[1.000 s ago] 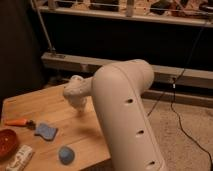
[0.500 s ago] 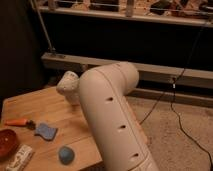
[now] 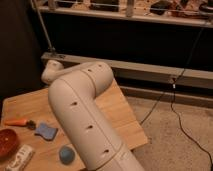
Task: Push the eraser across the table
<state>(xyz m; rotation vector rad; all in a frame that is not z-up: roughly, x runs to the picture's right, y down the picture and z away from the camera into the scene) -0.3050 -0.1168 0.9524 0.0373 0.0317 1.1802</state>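
Observation:
The light wooden table (image 3: 121,121) fills the lower left of the camera view. My arm's thick white link (image 3: 85,117) crosses the middle of the view, and its rounded far end (image 3: 50,74) hangs over the table's far edge. My gripper is in view just beyond the arm's far end, at upper left. The eraser is in view at the lower left of the table, next to the red-brown bowl.
An orange-handled tool with a dark tip (image 3: 19,121), a flat blue sponge-like piece (image 3: 46,131), a rounded blue lump (image 3: 67,154), a red-brown bowl (image 3: 6,142) and the white eraser (image 3: 20,158) lie on the table's left. A black cable (image 3: 175,107) runs over the floor at right.
The arm has swung to the left across the view. Its rounded far end now sits further left, over the table's far edge.

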